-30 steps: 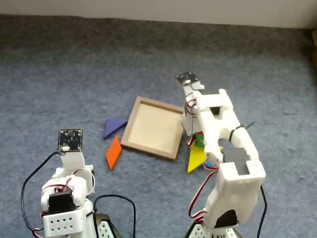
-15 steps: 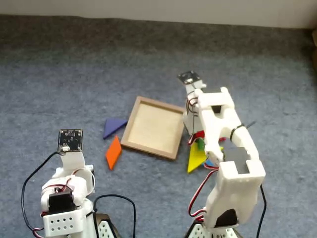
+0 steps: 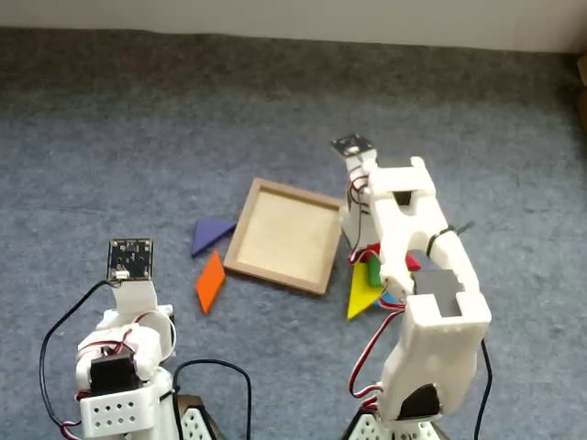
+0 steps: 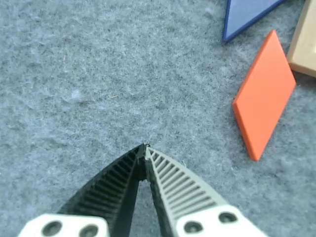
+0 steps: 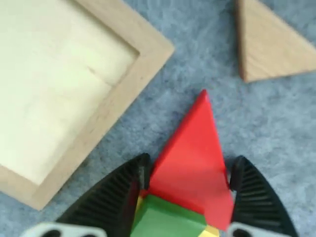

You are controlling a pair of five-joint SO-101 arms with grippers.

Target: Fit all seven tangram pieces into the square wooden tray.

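The square wooden tray lies empty mid-carpet; its corner rim sits beside my right gripper. That gripper is open around the red triangle, one finger on each side, above a green piece and a yellow one. From above, the right arm covers red, green and yellow pieces right of the tray. A blue triangle and an orange parallelogram lie left of it. My left gripper is shut over bare carpet, short of the orange piece.
A plain wooden triangle lies on the carpet beyond the red one. The blue triangle and a tray edge sit past the orange piece. Open grey carpet surrounds everything; a pale wall edge runs along the far side.
The right arm has shifted slightly to the right, and the red and green pieces under it now show closer to the yellow triangle. The left arm has not moved.
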